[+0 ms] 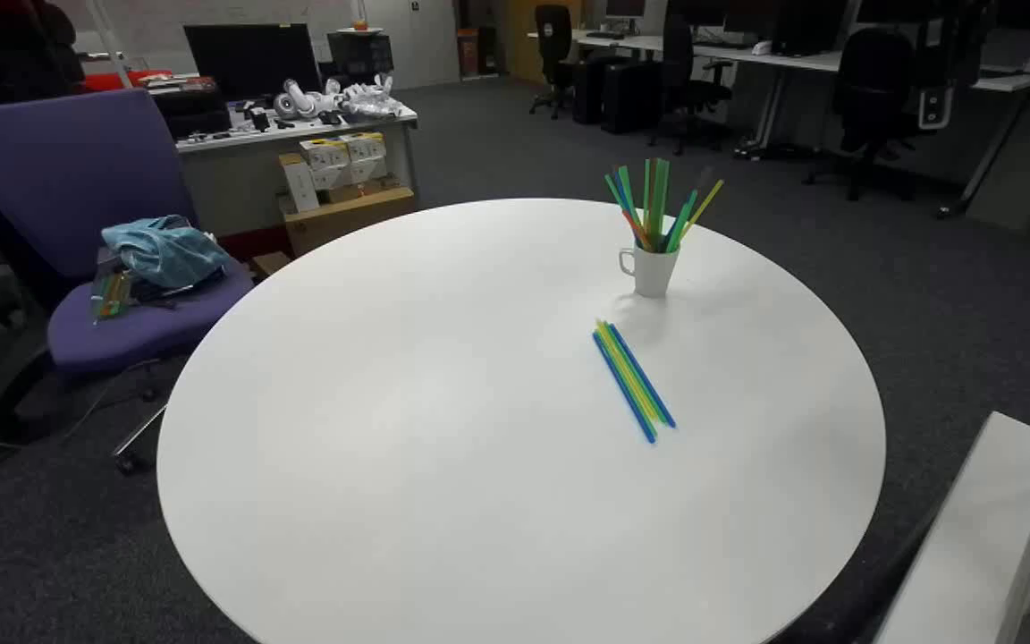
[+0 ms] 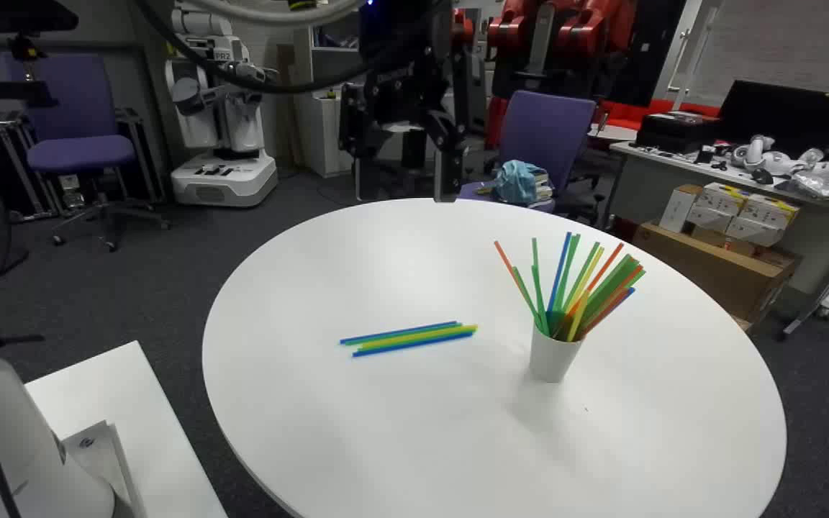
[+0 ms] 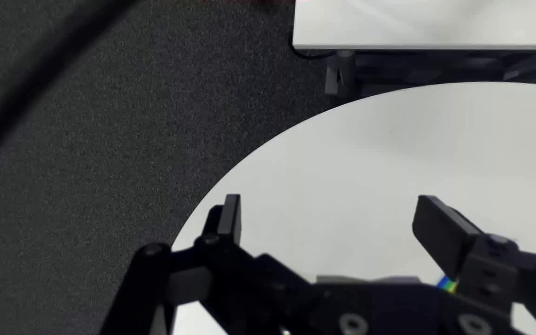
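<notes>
The black two-fingered claw (image 3: 328, 211) hangs wide and empty, seemingly above the round white table (image 2: 414, 432). We judge this pre-grasp; the thin blue, green and yellow straws (image 2: 414, 337) lying on it call for alignment, then descent.

Robotics lab with PR2 robot (image 2: 240, 119)

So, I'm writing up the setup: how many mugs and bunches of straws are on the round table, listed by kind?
Mugs: 1 (white mug)
Bunches of straws: 2 (loose bunch, standing bunch)
Total: 3
</notes>
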Available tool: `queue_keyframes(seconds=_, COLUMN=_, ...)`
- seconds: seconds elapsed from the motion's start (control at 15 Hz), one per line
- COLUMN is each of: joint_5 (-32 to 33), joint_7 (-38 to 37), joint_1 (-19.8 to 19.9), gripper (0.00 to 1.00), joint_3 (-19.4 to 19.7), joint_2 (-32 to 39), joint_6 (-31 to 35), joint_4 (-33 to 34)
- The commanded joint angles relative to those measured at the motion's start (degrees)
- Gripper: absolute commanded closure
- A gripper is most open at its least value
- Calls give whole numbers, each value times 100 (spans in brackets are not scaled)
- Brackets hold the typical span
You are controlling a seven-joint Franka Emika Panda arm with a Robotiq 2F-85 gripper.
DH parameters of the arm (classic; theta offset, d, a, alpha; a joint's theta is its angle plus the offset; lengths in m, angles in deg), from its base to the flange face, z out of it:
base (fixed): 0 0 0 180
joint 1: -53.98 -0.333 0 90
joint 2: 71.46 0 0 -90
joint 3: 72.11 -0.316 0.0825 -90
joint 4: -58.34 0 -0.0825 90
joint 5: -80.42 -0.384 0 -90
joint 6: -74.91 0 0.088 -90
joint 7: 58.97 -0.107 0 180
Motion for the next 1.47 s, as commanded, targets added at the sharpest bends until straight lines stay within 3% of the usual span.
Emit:
queue_keyframes(seconds=0.0, joint_5=29, joint_7=-30, joint_1=-104, gripper=0, joint_3=84, joint_2=-1, joint_6=-23, joint_4=14)
queue_keyframes(seconds=0.27, joint_5=77, joint_7=-226, joint_1=-148, gripper=0, joint_3=-42, joint_2=-39, joint_6=0, joint_4=-22)
queue_keyframes(seconds=0.47, joint_5=124, joint_7=-1046, joint_1=-272, gripper=0, joint_3=-368, joint_2=-20, joint_6=130, joint_4=-80)
queue_keyframes(seconds=0.8, joint_5=5, joint_7=-3017, joint_1=-452, gripper=0, joint_3=-1019, joint_2=165, joint_6=103, joint_4=-128)
queue_keyframes(seconds=1.07, joint_5=-757, joint_7=-3971, joint_1=-573, gripper=0, joint_3=-1093, joint_2=421, joint_6=137, joint_4=-134)
queue_keyframes(seconds=1.4, joint_5=-1598, joint_7=-3978, joint_1=-607, gripper=0, joint_3=-976, joint_2=582, joint_6=559, joint_4=-221)
